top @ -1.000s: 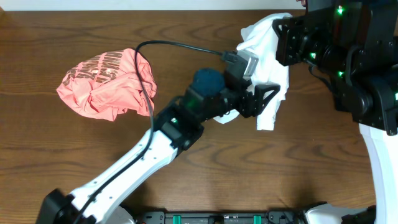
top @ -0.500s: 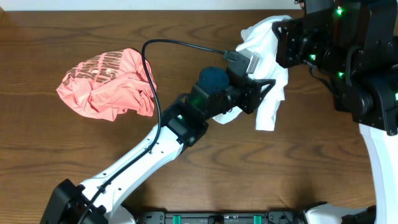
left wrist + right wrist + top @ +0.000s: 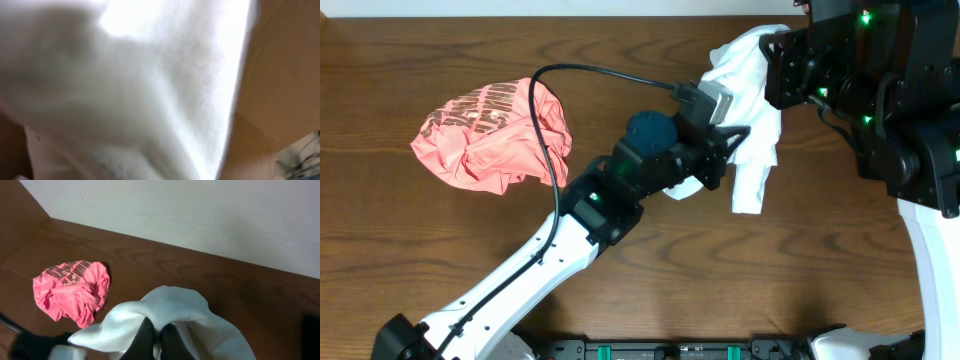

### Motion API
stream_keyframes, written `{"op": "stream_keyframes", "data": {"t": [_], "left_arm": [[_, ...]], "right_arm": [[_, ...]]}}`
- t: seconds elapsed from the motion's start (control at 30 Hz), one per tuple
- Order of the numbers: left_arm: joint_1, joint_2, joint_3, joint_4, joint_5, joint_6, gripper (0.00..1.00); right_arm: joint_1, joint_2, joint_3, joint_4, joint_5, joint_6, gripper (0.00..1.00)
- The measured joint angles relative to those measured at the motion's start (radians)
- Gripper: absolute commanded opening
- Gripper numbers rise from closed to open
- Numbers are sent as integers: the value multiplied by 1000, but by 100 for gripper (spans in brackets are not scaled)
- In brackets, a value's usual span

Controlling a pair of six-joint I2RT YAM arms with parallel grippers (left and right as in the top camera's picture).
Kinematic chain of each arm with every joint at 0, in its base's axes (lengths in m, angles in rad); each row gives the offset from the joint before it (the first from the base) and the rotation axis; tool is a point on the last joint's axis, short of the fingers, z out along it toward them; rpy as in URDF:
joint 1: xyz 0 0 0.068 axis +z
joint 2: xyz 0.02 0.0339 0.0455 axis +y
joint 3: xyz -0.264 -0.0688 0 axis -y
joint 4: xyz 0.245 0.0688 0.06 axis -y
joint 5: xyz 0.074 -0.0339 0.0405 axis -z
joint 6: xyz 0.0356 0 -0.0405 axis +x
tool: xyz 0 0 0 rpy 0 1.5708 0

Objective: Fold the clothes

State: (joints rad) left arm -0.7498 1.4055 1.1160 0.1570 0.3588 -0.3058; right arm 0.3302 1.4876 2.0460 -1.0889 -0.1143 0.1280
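A white garment hangs over the back right of the table, bunched at its top. My right gripper is shut on that top fold, and the cloth drapes over its dark fingers. From the left, my left gripper reaches against the hanging cloth's left edge at mid height. It is shut on the cloth, which fills the left wrist view and hides the fingers there. A crumpled pink garment with printed lettering lies on the table at the left, away from both grippers.
The brown wooden table is bare in front. The left arm's black cable arcs above the pink garment. The right arm's black body fills the back right corner. A pale wall stands behind the table.
My left gripper's jaws, open a second ago, have shut on the white garment's left edge, and the wrist has shifted slightly left. The right gripper still holds the garment's top in place.
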Motion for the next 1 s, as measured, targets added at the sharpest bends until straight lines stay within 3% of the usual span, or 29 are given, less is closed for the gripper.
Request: {"op": "stream_keyframes", "data": {"t": [0.23,0.4,0.47,0.57,0.73,0.8,1.0], "left_arm": [[0,-2,0,-10,-2,10,6],[10,-23,0,-83,-66,29,6],[24,-58,-1,-137,-114,51,6],[47,-135,-2,-220,-197,91,6],[69,-278,-3,-298,-317,150,6],[69,-320,-3,-307,-344,163,6],[69,-338,-3,-313,-377,181,6]], "right_arm": [[0,0,0,-11,1,-2,4],[0,0,0,-18,5,-14,16],[0,0,1,-30,15,-23,27],[0,0,1,-65,35,-24,57],[0,2,1,-142,59,-39,86],[0,8,1,-184,58,-44,92],[0,71,-10,-236,-23,-55,96]]}}
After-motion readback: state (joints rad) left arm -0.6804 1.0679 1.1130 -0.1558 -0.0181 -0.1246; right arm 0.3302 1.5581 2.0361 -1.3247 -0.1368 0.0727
